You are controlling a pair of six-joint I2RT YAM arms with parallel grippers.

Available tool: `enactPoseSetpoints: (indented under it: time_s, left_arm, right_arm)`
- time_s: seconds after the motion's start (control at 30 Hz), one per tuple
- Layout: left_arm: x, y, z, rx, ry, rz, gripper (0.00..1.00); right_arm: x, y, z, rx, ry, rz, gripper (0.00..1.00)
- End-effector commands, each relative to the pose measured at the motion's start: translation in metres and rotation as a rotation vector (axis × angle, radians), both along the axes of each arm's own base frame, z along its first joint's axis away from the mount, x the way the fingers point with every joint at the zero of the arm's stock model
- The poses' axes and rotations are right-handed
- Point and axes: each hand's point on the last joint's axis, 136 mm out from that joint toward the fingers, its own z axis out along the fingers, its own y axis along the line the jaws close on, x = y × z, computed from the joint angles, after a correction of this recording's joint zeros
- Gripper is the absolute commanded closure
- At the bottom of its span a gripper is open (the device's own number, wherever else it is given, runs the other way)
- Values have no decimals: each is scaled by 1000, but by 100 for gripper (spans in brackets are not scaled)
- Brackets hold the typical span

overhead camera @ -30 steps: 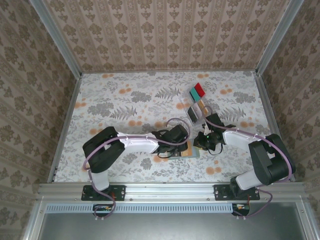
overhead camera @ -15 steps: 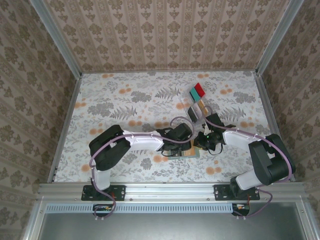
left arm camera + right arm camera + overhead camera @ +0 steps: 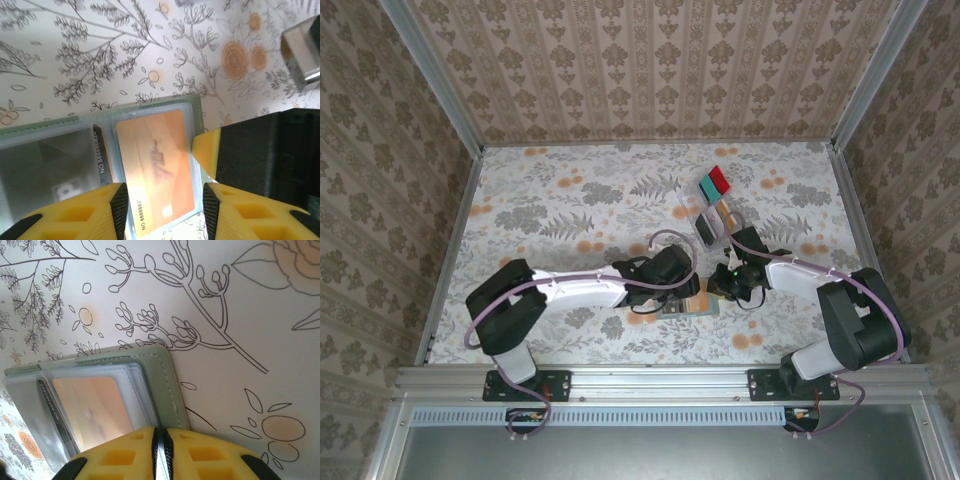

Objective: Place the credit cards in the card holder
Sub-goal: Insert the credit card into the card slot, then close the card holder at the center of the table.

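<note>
The card holder [image 3: 165, 107] lies open on the table near its front edge, grey-green with clear sleeves. An orange credit card [image 3: 155, 167] sits in its right sleeve, and a dark grey card [image 3: 47, 172] is in the left one. My left gripper [image 3: 165, 215] hovers over the orange card, open, with one finger on each side of it. My right gripper [image 3: 160, 445] is shut on a clear sleeve at the holder's edge [image 3: 170, 380]. From above, the left gripper [image 3: 686, 293] and the right gripper [image 3: 722, 288] meet over the holder [image 3: 705, 308].
A clear divided tray [image 3: 692, 203] stands behind the grippers at the back right. It holds a red card [image 3: 720, 178], a teal card [image 3: 708, 188], a tan card [image 3: 726, 208] and a dark one [image 3: 704, 229]. Patterned walls close off the table.
My left gripper's jaws have widened and the orange card now lies free in the sleeve. The left arm's elbow has swung left. The right arm has not moved.
</note>
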Motion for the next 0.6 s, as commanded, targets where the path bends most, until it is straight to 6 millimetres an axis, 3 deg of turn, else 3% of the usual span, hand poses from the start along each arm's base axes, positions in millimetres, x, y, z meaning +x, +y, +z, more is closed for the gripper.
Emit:
enactPoseSetpoints:
  time_s: [0.0,0.23,0.57]
  left_arm:
    - [4,25,-7,59,-9,50,51]
    - [5,62,-22,118,34,137,42]
    - [4,68,-37,152,70,152,39]
  right_arm:
    - [-26,-22,-34,-128,95,-11,83]
    - [-26,-22,-34,-128,96,-11,83]
    - [-26,-22,-34,-130,99,-11,83]
